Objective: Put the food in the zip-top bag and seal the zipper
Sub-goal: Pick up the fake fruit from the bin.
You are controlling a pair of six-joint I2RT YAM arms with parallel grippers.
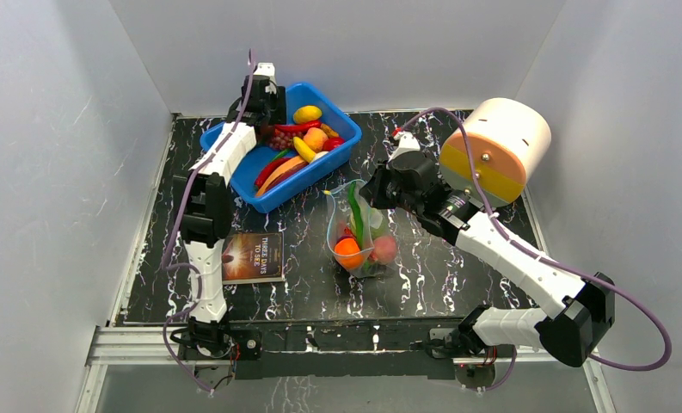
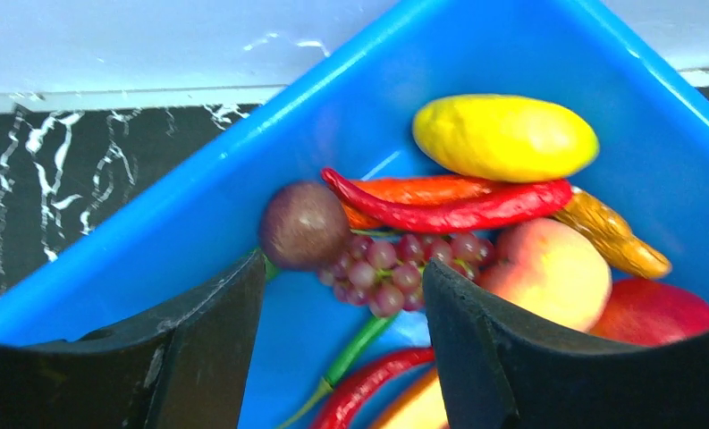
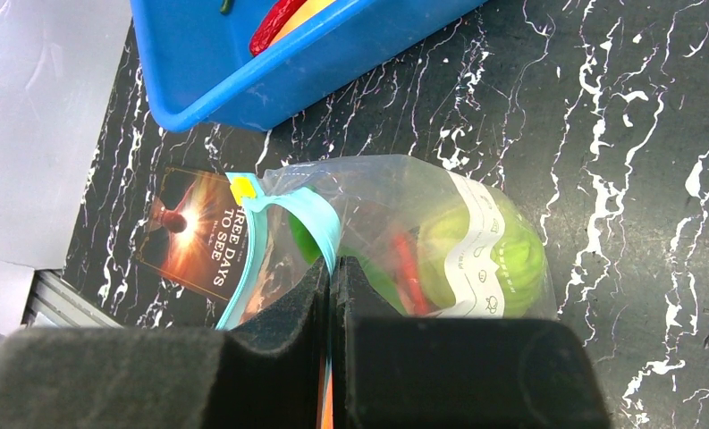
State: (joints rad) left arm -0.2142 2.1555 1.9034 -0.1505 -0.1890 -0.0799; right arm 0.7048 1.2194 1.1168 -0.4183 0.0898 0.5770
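Note:
The clear zip-top bag (image 1: 359,231) stands mid-table with its mouth held up. It holds an orange (image 1: 347,251), a peach (image 1: 384,249) and a green cabbage (image 3: 511,255). My right gripper (image 3: 331,268) is shut on the blue-green zipper (image 3: 325,228) at the bag's mouth. My left gripper (image 2: 343,268) hangs open over the blue bin (image 2: 154,232), holding nothing. Just beyond its fingertips lie grapes (image 2: 386,264) and a purple onion (image 2: 303,225). More food fills the bin: a yellow fruit (image 2: 504,137), a red chilli (image 2: 449,210), a peach (image 2: 552,273) and a green bean (image 2: 359,349).
The blue bin (image 1: 273,200) sits at the back left of the black marbled table. A book (image 1: 253,256) lies near the front, left of the bag. A large white and orange cylinder (image 1: 496,146) stands at the back right. White walls enclose the table.

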